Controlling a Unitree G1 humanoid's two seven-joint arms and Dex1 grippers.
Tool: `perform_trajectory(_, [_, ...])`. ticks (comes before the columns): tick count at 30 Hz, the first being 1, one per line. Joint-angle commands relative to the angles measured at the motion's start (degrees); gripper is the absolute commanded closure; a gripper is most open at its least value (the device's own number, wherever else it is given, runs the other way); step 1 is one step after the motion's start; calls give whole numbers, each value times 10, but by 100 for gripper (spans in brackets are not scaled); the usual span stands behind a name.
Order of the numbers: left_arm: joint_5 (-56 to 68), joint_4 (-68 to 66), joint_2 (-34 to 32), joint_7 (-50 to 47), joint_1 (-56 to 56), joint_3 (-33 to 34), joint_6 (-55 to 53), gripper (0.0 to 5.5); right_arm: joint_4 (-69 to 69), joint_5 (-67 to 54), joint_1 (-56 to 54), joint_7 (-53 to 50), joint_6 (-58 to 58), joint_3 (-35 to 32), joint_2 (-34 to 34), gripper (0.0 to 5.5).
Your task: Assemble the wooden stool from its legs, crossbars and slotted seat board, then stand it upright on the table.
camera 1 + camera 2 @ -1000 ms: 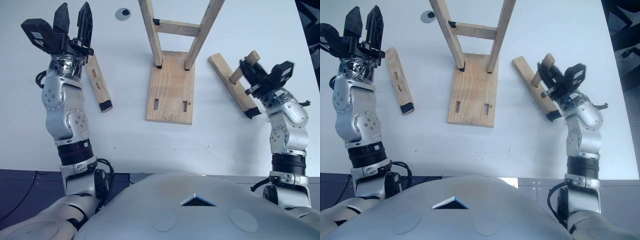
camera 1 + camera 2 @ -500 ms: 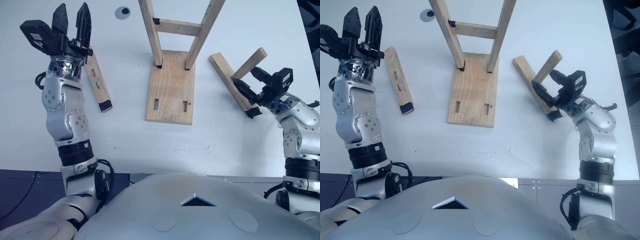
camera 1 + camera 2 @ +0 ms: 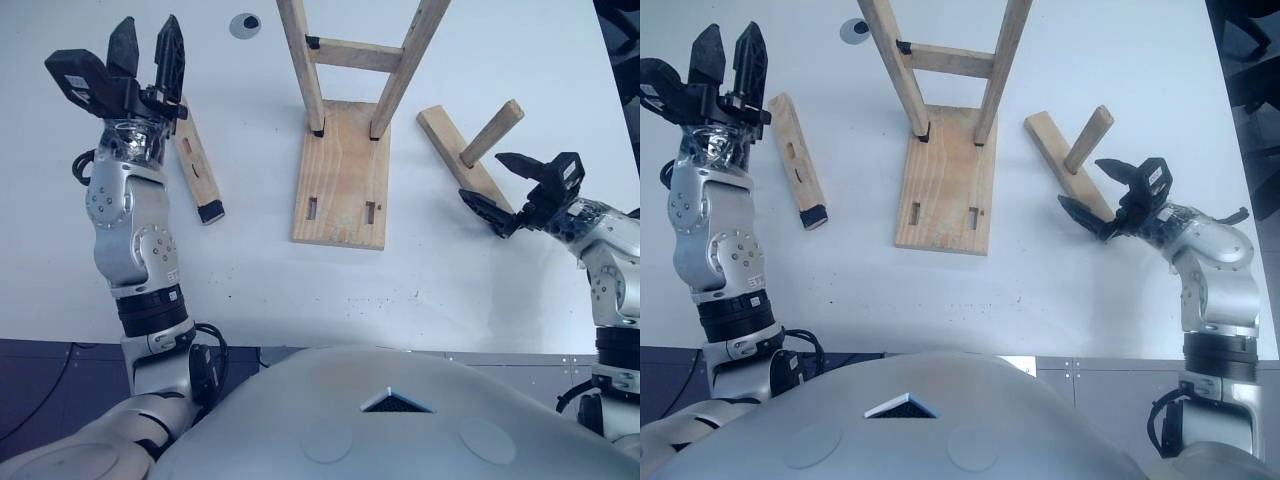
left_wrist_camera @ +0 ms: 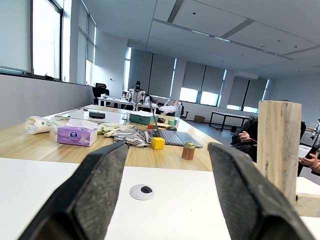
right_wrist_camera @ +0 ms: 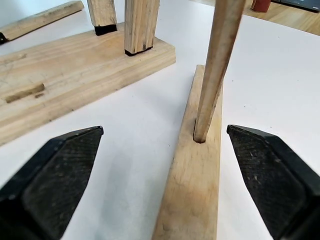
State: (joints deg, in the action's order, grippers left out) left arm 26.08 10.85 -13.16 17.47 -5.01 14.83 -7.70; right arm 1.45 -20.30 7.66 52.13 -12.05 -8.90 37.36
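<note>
**Head views.** The seat board (image 3: 340, 200) lies flat mid-table (image 3: 250, 270). Two legs (image 3: 300, 70) stand in its far slots, joined by a crossbar (image 3: 356, 55). The two near slots are empty. To the board's right a loose leg (image 3: 450, 150) lies flat, with a second crossbar (image 3: 492, 130) standing tilted in its mortise. A second ago the right gripper (image 3: 484, 178) was clamped on that crossbar. It has since let go and drawn back toward the robot, with its fingers now spread and holding nothing. The crossbar stayed seated unaided (a fair sign the joint is home). The left gripper (image 3: 148, 35) has not moved. It is raised, fingers apart and empty, above the other loose leg (image 3: 198, 170) lying left of the board.

**Left wrist view.** The fingers (image 4: 85, 200) are parted with nothing between them. One standing leg (image 4: 279, 145) shows beyond.

**Right wrist view.** Both pads (image 5: 55, 170) stand wide. The second crossbar rises from the loose leg beyond them, untouched.

**Judgement.** The second half-frame is begun. The left-hand leg likely goes onto that crossbar next, and the pair then into the near slots.
</note>
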Motion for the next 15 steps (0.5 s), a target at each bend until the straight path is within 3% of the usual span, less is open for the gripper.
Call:
perform_trajectory(1, [-5,5,-4,-2,2,-2,-7,260,-17,33,-1,-14,-8,8,19,94])
perform_trajectory(7, [-8,3,-4,-3,5,-4,-9,260,-51,65,-2,-20,-4,25,27,116])
perform_trajectory(15, [-13,4,-4,-5,4,-7,-16,260,-59,76,2,-20,-5,29,30,253])
